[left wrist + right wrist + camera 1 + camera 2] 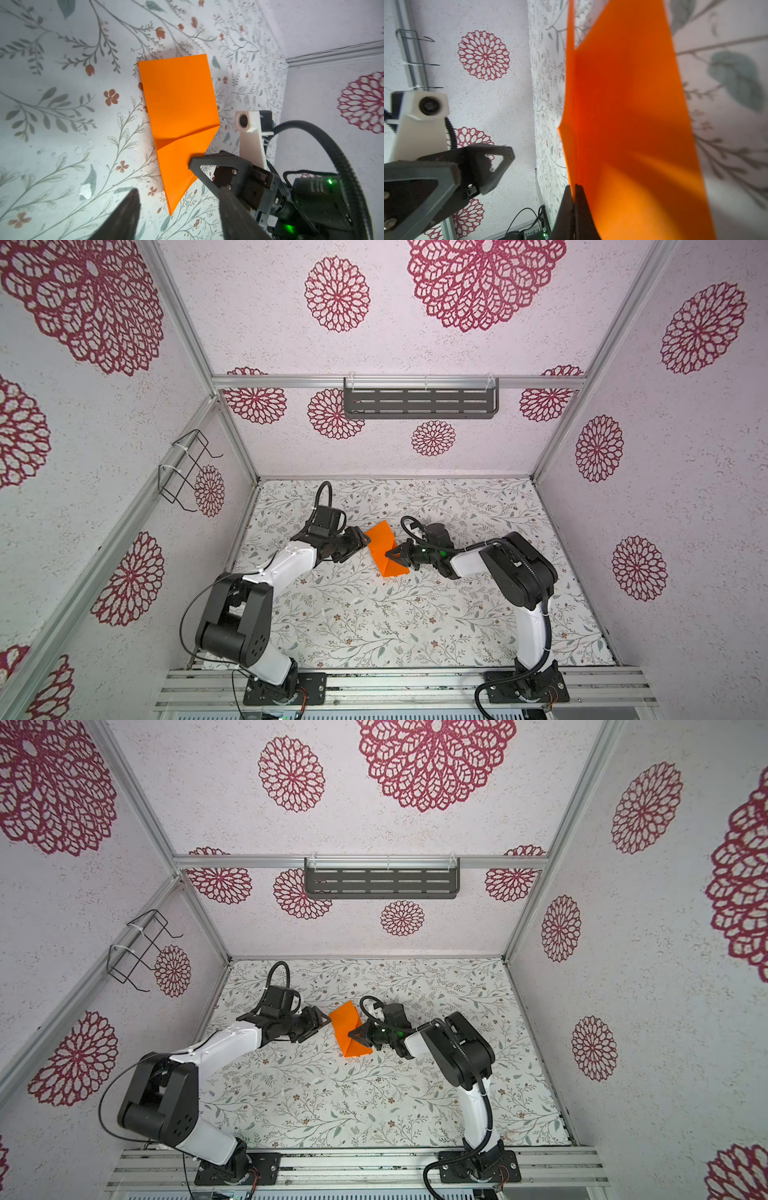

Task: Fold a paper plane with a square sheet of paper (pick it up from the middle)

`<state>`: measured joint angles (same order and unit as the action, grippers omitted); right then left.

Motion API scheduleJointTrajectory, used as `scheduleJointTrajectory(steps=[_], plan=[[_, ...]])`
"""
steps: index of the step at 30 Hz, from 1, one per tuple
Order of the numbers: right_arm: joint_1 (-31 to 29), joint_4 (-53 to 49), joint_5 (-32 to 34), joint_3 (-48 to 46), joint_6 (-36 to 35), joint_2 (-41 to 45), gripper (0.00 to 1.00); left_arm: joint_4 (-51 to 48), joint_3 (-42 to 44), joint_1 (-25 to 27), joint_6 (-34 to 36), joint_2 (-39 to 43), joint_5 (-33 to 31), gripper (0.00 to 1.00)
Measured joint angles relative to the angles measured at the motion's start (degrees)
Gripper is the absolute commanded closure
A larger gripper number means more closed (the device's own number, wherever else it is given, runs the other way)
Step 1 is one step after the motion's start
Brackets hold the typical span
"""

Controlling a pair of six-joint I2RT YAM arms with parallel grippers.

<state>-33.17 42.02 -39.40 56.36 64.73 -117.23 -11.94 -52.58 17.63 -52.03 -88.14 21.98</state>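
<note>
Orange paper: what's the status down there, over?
Right claw shut on the orange paper, at its edge. Left claw open beside it. Paper creased, not yet a plane. Nothing else nearby.

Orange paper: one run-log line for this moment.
bright orange creased paper sheet | right gripper: shut on it | left gripper: open beside it

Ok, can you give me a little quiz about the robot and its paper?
1. True or false: the right hand is pinching the paper.
2. Pick one. The left hand is: A open, B shut on the paper, C out of sight.
3. What colour is the paper?
Key: 1 true; 2 A; 3 orange.
</note>
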Motion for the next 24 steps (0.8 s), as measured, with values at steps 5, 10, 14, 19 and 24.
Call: scheduleJointTrajectory(steps=[5, 10, 14, 19, 24], plan=[[0.0, 5.2, -1.0, 0.0, 3.7, 3.7, 0.97, 11.3, 9.7, 0.2, -4.8, 5.7, 4.1, 0.11], [0.0, 8.2, -1.7, 0.6, 7.0, 5.4, 0.97, 23.7, 15.3, 0.7, -10.4, 7.5, 7.6, 0.1], [0.0, 10.0, -2.2, 0.9, 9.3, 5.4, 0.97, 31.6, 15.3, 1.6, -13.9, 6.7, 9.7, 0.12], [0.0, 13.1, -3.0, 0.9, 13.1, 5.4, 0.96, 36.9, 14.3, 2.8, -16.0, 4.0, 11.4, 0.2], [0.1, 15.2, -3.2, 0.9, 15.3, 5.4, 0.96, 38.7, 14.3, 2.8, -17.4, 3.1, 12.0, 0.37]])
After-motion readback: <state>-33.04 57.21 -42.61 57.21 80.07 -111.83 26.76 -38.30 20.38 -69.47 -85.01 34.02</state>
